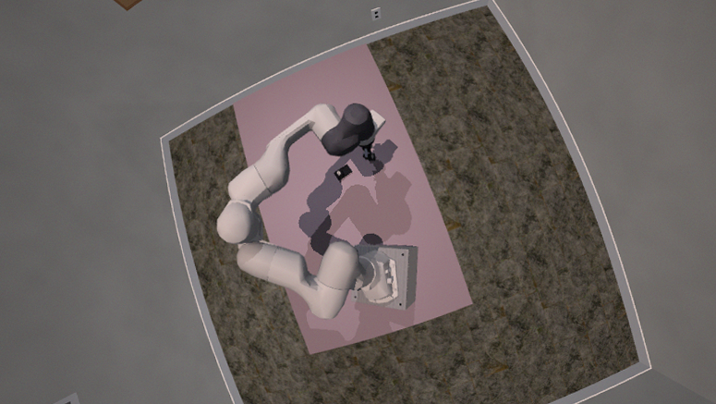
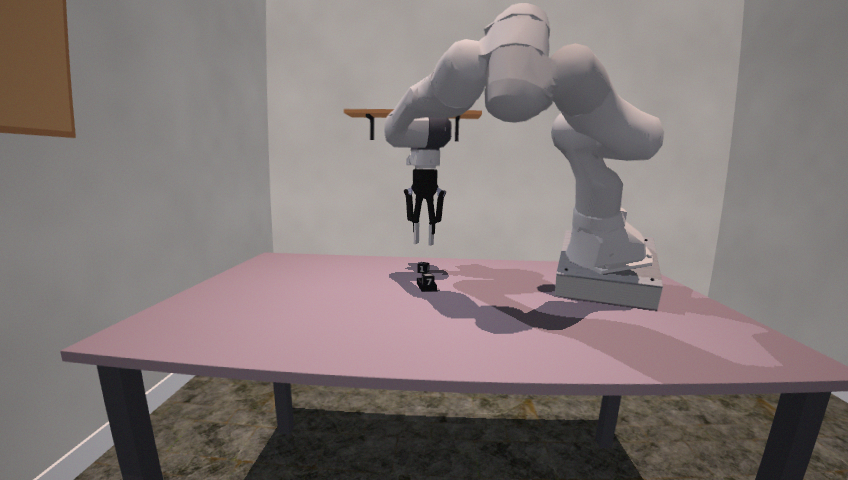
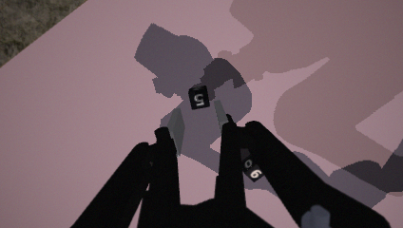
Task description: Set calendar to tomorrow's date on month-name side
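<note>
A loose black cube [image 3: 199, 97] lies on the pink table with a 5 on its top face; in the exterior view this cube [image 2: 423, 267] shows a 1 on its side. A small black calendar tray [image 1: 343, 171] stands close by with the other cube in it, showing a 7 towards the exterior camera [image 2: 427, 283]. In the wrist view the tray [image 3: 252, 168] is half hidden behind my right finger. My gripper [image 2: 423, 240] [image 3: 199, 114] hangs high above the loose cube, fingers narrowed with a gap and nothing between them.
The robot base [image 2: 606, 279] stands on the table to the right of the tray. The table's far edge and carpet [image 3: 24, 19] lie beyond the cube. A wall shelf [image 2: 410, 113] is behind the arm.
</note>
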Robot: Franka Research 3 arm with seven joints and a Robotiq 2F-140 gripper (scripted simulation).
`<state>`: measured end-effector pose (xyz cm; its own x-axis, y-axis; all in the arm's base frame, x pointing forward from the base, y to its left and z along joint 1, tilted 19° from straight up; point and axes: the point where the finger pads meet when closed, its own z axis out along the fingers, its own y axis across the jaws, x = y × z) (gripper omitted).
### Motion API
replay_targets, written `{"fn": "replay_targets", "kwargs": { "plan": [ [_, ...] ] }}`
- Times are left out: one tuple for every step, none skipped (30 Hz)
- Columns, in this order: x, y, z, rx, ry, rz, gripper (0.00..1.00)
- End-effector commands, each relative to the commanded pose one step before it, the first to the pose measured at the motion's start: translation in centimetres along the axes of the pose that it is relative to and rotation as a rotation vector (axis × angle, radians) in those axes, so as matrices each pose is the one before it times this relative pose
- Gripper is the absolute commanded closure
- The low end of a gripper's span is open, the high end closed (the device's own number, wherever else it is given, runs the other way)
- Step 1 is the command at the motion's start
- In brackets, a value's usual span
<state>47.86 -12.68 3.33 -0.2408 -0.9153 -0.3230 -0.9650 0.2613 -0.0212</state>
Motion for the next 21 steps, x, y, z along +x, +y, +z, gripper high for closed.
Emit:
{"fn": "replay_targets", "kwargs": {
  "plan": [
    [0.138, 0.091, 0.080, 0.00006, 0.00150, 0.01107, 0.72],
    [0.000, 0.000, 0.000, 0.00000, 0.00000, 0.00000, 0.72],
    [0.000, 0.000, 0.000, 0.00000, 0.00000, 0.00000, 0.72],
    [0.000, 0.000, 0.000, 0.00000, 0.00000, 0.00000, 0.72],
    [0.000, 0.000, 0.000, 0.00000, 0.00000, 0.00000, 0.72],
    [0.000, 0.000, 0.000, 0.00000, 0.00000, 0.00000, 0.72],
    [0.000, 0.000, 0.002, 0.00000, 0.00000, 0.00000, 0.72],
    [0.000, 0.000, 0.004, 0.00000, 0.00000, 0.00000, 0.72],
    [0.000, 0.000, 0.008, 0.00000, 0.00000, 0.00000, 0.72],
    [0.000, 0.000, 0.013, 0.00000, 0.00000, 0.00000, 0.72],
    [0.000, 0.000, 0.018, 0.00000, 0.00000, -0.00001, 0.72],
    [0.000, 0.000, 0.024, 0.00000, 0.00000, -0.00001, 0.72],
    [0.000, 0.000, 0.031, 0.00001, 0.00000, -0.00001, 0.72],
    [0.000, 0.000, 0.000, 0.00000, 0.00000, 0.00000, 0.72],
    [0.000, 0.000, 0.000, 0.00000, 0.00000, 0.00000, 0.72],
    [0.000, 0.000, 0.038, 0.00001, -0.00001, -0.00001, 0.72],
    [0.000, 0.000, 0.046, 0.00001, -0.00001, -0.00001, 0.72],
    [0.000, 0.000, 0.054, 0.00001, -0.00001, -0.00001, 0.72],
    [0.000, 0.000, 0.062, 0.00001, -0.00001, -0.00002, 0.72],
    [0.000, 0.000, 0.071, 0.00001, -0.00001, -0.00002, 0.72],
    [0.000, 0.000, 0.079, 0.00001, -0.00001, -0.00001, 0.72]
  ]
}}
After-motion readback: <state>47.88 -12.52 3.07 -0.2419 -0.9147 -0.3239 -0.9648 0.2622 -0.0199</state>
